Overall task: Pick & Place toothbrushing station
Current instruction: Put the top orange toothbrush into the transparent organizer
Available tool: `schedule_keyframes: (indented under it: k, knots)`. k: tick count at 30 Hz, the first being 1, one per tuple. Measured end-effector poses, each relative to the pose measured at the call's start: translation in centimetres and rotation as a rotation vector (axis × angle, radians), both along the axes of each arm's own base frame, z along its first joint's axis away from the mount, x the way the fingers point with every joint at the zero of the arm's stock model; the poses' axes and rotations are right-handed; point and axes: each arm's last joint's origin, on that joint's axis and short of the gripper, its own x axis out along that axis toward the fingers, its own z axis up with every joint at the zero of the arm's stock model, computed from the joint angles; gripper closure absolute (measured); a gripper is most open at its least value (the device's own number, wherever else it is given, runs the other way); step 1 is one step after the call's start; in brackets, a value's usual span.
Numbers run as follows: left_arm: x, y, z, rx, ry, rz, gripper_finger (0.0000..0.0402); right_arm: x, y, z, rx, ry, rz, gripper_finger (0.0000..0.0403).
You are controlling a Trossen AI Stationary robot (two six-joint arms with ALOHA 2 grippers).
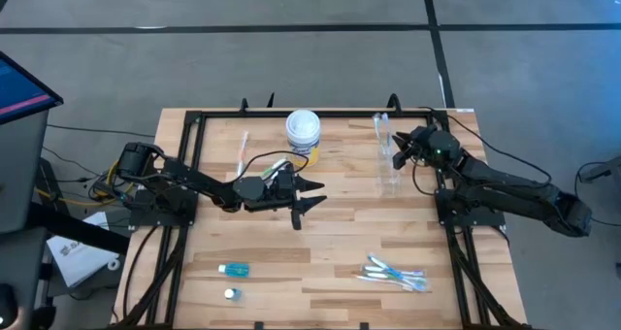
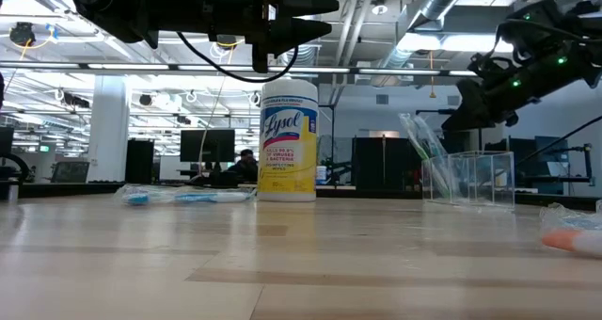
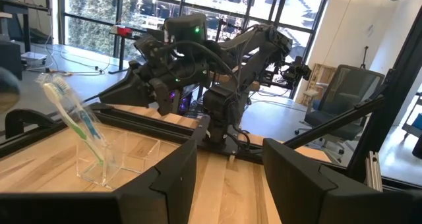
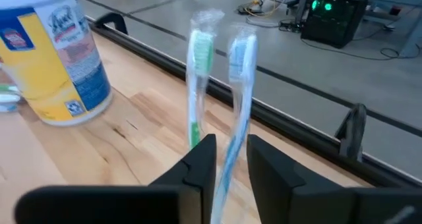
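Observation:
A clear holder (image 1: 389, 171) stands at the table's far right with a green toothbrush (image 4: 198, 85) and a blue toothbrush (image 4: 239, 85) standing in it, heads up; both also show in the left wrist view (image 3: 74, 115). My right gripper (image 1: 397, 158) is at the holder, opening around the blue one (image 4: 231, 159). My left gripper (image 1: 312, 195) is open and empty above the table's middle. A wrapped toothbrush (image 1: 243, 151) lies at the far left, several more (image 1: 394, 274) at the near right. A small blue tube (image 1: 235, 269) and a small cap (image 1: 230, 293) lie near the front. My right gripper has let go of the blue toothbrush's handle (image 4: 232, 145) below the head, its two fingers (image 4: 201, 163) apart. The fingers come about level from the table's right side and lie across the brush. The brush stands tilted, head up; its lower end is hidden behind the fingers.
A white-lidded, yellow-labelled canister (image 1: 303, 134) stands at the far middle, left of the holder. A black frame (image 1: 194, 126) runs along the table's far and side edges. Bare wood (image 1: 320, 243) lies between the two arms and the front items.

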Motion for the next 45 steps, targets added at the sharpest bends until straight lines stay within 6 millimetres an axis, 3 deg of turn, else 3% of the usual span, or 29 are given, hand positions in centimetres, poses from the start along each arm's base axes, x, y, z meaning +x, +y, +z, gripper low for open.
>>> schedule_keyframes:
  k: [11, 17, 38, 45]
  knots:
    - [0.0, 0.0, 0.0, 0.0, 0.002, 0.001, 0.0236, -0.3, 0.4, 0.8, -0.023, -0.065, 0.052, 0.0239]
    - [0.0, 0.0, 0.0, 0.001, 0.003, 0.0, 0.0236, -0.4, 0.8, 1.3, -0.006, -0.131, 0.107, 0.0215]
    - [0.0, 0.2, -0.8, 0.009, 0.083, 0.088, 0.0236, 1.0, 3.3, 1.5, 0.029, -0.164, 0.377, 0.0241]
    - [-1.3, 0.8, -0.2, -0.004, 0.215, 0.19, 0.0236, 1.4, 4.2, 1.5, 0.031, -0.162, 0.446, 0.0245]
